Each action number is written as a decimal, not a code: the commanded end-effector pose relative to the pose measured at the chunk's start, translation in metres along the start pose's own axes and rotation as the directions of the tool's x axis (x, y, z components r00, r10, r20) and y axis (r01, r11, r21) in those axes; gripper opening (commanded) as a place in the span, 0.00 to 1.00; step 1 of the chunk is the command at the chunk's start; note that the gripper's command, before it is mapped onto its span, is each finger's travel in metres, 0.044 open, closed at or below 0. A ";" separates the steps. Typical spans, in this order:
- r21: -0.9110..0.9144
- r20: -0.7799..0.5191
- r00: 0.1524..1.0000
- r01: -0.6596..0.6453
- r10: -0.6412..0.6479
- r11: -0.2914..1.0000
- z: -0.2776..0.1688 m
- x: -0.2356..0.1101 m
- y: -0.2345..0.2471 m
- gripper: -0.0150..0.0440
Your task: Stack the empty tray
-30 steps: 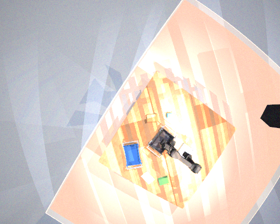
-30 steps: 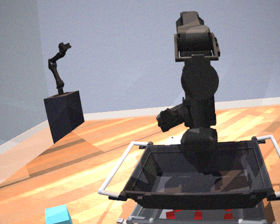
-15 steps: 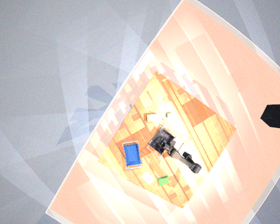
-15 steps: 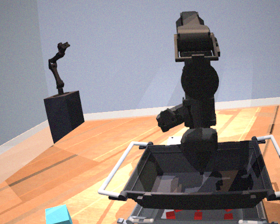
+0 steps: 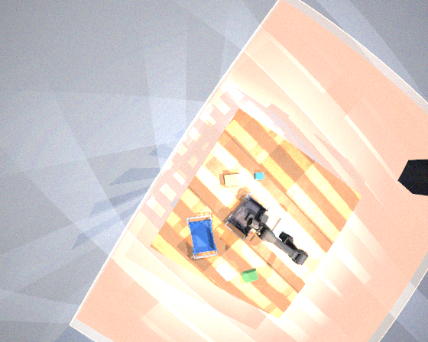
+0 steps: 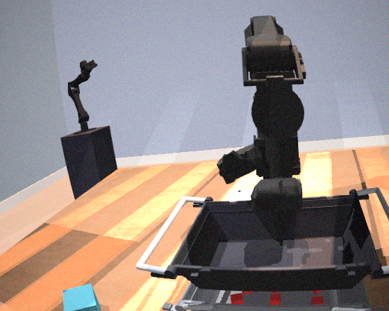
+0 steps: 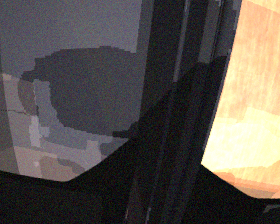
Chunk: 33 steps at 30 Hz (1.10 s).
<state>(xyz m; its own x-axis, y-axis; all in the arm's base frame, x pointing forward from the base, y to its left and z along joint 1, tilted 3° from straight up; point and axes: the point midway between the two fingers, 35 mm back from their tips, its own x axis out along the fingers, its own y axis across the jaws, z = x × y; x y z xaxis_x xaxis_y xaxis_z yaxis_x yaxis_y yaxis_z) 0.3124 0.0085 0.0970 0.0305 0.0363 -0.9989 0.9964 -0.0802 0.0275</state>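
Observation:
My gripper (image 6: 279,225) (image 5: 254,223) is shut on the far wall of the empty dark tray (image 6: 265,278) (image 5: 240,217) and holds it roughly level in the air. The tray's own two wire bars (image 6: 161,236) (image 6: 387,212) are swung out over its ends. Right below it, at the bottom edge of the exterior view, a strip of the loaded grey tray (image 6: 203,298) shows with red blocks (image 6: 237,298) inside. The dark tray hides its bars and most of its top. The wrist view shows the dark tray's floor (image 7: 78,63) and the gripped wall (image 7: 184,129).
A blue tray (image 5: 202,237) with pale bars lies to the left of the held tray. A cyan cube (image 5: 258,175) (image 6: 81,298), a tan block (image 5: 231,179) and a green block (image 5: 250,275) lie around. A dark pedestal (image 6: 89,160) stands at the far left.

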 end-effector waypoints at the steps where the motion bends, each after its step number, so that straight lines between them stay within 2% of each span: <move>1: 0.005 0.000 0.999 0.042 -0.042 0.999 0.000 0.009 -0.007 0.25; 4: 0.005 0.000 0.999 0.042 -0.042 0.999 0.000 0.009 -0.007 0.25; 33: 0.005 0.000 0.999 0.042 -0.042 0.999 0.000 0.009 -0.007 0.98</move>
<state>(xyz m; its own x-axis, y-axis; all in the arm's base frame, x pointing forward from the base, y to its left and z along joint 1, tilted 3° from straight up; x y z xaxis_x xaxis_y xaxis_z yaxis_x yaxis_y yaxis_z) 0.3061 0.0086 0.0885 -0.0087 0.0364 -0.9993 0.9966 -0.0810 -0.0116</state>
